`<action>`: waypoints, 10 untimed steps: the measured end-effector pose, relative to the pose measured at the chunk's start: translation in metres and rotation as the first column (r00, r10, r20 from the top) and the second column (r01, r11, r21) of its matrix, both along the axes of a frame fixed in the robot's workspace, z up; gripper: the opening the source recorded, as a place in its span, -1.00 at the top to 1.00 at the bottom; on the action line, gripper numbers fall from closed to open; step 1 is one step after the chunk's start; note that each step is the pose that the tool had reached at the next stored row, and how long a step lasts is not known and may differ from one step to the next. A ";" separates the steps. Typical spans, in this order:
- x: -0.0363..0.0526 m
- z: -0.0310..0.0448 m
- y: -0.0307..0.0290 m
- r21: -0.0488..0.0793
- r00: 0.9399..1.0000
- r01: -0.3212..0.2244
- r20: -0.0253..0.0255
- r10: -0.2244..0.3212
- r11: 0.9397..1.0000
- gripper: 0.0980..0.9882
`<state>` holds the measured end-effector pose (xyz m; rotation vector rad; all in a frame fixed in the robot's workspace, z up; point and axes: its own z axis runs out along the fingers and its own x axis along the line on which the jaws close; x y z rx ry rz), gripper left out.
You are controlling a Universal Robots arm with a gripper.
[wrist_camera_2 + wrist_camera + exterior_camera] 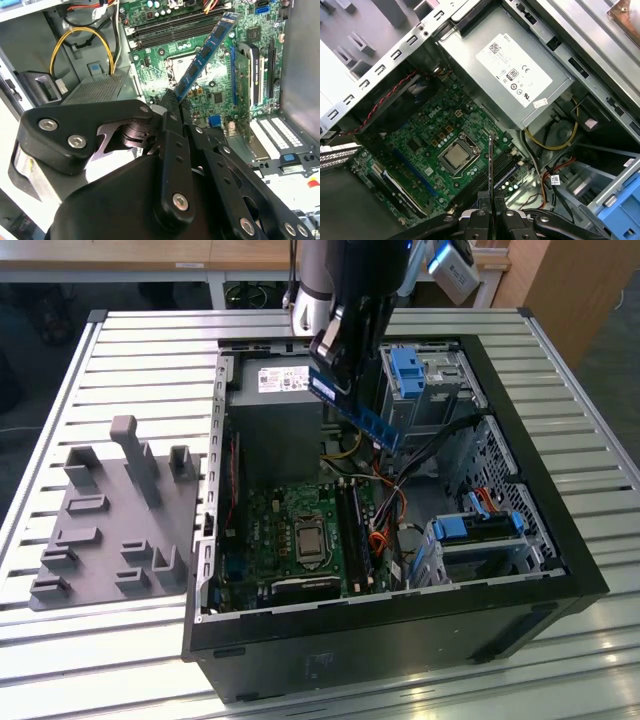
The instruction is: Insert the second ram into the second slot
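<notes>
The pincer (492,207) is pinched narrow on the middle of the memory stick (491,165); the stick juts out from its tips, tilted, hanging in the air over the open computer case (547,490) and touching nothing else; below the tips lie the long black memory slots (170,29), next to the processor socket (457,156) on the green board (285,535); farther off sits the grey power supply (515,75). By my judgement this is the carry-and-align step, insertion not yet begun; seating calls for the stick levelled, its edge along the second slot, and a straight press; which slot counts as second I cannot tell.
</notes>
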<state>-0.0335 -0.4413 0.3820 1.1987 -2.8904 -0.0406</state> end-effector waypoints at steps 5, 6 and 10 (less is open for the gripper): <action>0.0000 -0.0001 0.0000 0.000 0.999 0.048 0.000 -0.048 0.999 0.91; 0.0000 -0.0001 0.0000 0.000 0.998 0.057 0.000 -0.057 0.998 0.91; 0.0000 -0.0002 0.0000 0.000 0.997 0.081 0.000 -0.081 0.997 0.91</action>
